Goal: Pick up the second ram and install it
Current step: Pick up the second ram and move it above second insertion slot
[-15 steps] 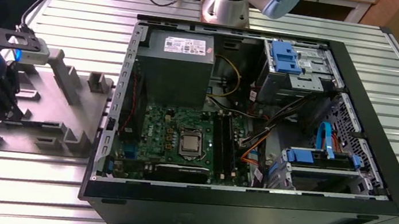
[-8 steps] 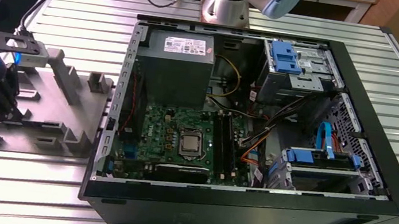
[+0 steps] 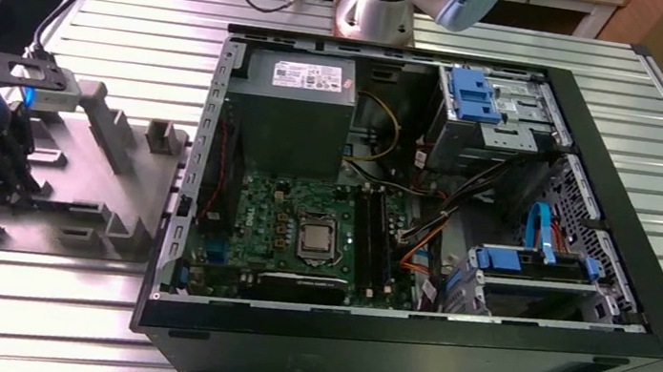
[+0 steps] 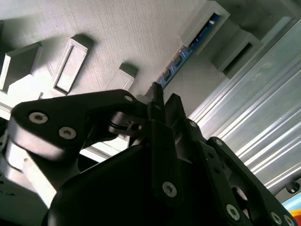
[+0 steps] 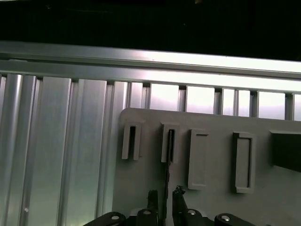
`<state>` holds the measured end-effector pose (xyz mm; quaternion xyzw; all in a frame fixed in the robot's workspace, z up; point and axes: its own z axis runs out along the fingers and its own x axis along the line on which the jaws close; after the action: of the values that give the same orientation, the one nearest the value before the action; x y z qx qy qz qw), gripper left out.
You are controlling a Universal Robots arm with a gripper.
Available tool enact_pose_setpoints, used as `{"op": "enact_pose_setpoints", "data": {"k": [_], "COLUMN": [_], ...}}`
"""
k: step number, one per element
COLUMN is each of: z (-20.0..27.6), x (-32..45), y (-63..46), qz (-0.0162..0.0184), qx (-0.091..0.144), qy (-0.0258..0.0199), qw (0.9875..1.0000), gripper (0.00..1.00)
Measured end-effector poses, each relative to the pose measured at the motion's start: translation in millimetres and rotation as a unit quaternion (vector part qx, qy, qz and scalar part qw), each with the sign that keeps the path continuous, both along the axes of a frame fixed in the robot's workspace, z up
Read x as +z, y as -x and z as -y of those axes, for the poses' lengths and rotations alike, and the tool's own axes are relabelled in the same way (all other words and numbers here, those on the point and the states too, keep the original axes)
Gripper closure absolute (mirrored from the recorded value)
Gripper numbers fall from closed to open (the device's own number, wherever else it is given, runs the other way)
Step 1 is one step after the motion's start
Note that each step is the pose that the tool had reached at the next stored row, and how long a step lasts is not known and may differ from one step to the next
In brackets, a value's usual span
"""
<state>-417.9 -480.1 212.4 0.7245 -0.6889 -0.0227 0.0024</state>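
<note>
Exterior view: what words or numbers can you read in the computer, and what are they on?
None can be read.
White label on the grey power supply: print too small to read.
Motherboard: markings too small to read.

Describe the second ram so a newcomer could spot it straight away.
At the exterior view's left of the open computer case lies a grey fixture plate. The second ram stands on edge in one of its slots, between the open fingers of the hand. It is the thin blue board; neighbouring pockets are empty grey.
</note>
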Motion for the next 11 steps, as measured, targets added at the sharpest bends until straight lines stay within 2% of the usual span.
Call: {"op": "enact_pose_setpoints", "data": {"k": [1,2,11], "z": [0.0,0.0,-1.9], "x": [0.0,0.0,-11.5], "y": [0.0,0.0,2.3], "qz": [0.0,0.0,0.0022], "qx": [0.0,0.0,0.0], "qy": [-0.0002,-0.0003,-0.0002], "qw": [1.0,1.0,1.0], "gripper": [0.77,0.7,0.7]}}
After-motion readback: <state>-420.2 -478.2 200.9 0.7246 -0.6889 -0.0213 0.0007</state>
